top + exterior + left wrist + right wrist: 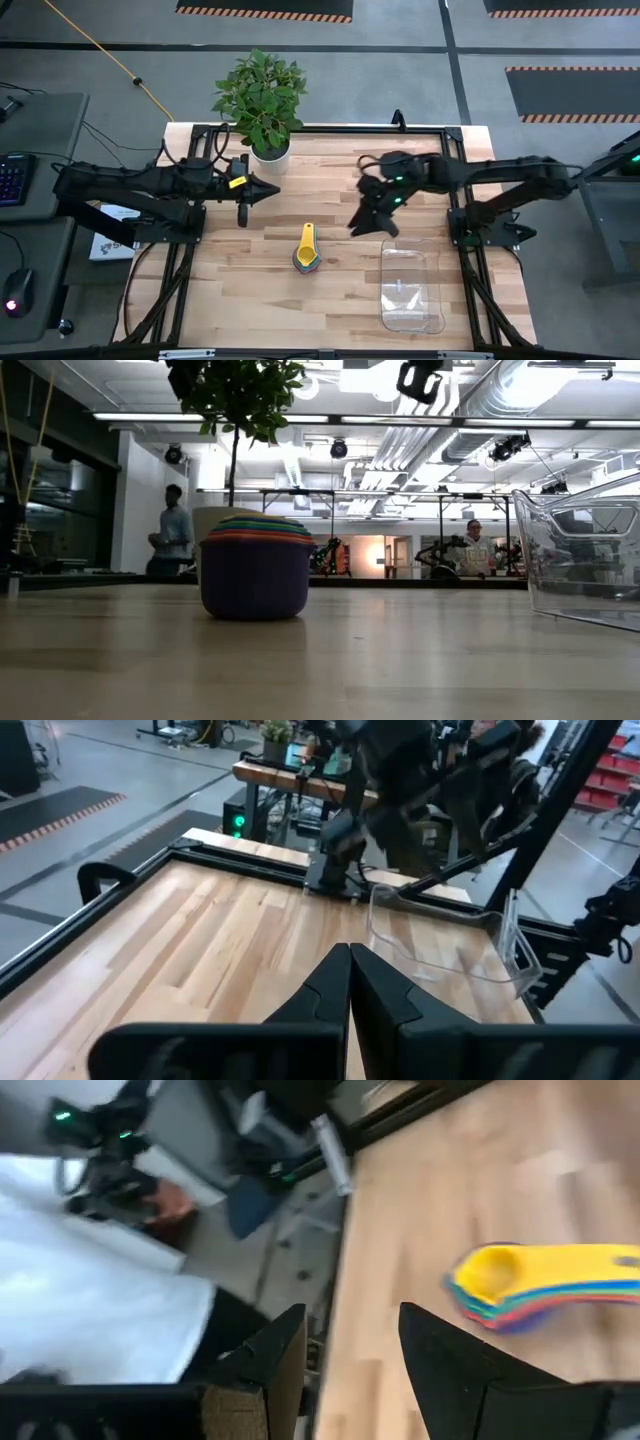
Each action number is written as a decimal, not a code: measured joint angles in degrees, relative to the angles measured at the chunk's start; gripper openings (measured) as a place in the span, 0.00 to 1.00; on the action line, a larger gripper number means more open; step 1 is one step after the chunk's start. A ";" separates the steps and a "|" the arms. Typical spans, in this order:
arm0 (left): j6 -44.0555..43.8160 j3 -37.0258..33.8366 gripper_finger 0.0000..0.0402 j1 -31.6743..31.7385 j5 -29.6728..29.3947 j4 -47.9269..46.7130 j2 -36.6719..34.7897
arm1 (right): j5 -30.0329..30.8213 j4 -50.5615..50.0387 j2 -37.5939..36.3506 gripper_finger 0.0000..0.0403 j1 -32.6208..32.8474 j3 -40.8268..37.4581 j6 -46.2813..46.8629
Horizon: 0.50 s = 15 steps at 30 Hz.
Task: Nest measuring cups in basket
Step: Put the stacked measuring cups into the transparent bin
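The measuring cups [307,253] stand nested in one stack on the table's middle, yellow on top, the handles pointing to the far edge; they also show in the low view [255,566] and the right wrist view [545,1285]. The clear basket [411,286] stands empty on the table to their right, near the front edge. My right gripper [372,222] is open, above the table between the stack and the basket's far end, touching nothing. My left gripper [268,190] is shut and empty near the white plant pot at the far left.
A potted plant [262,100] in a white pot stands at the table's far edge. The black frame rails [330,131] run around the table. People stand in the room behind the table [172,530]. Bare wood lies left of the stack and in front of it.
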 joint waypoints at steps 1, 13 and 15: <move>-0.02 0.02 0.00 0.00 -0.27 0.06 0.21 | 2.14 -2.16 -1.70 0.38 0.03 0.00 -0.50; -0.06 0.02 0.00 0.00 -3.33 0.21 0.88 | 29.89 -23.39 -21.10 0.38 4.36 -0.28 -1.35; -0.08 0.02 0.00 0.00 -3.90 0.36 0.88 | 33.14 -23.42 -24.21 0.38 5.71 -2.28 0.45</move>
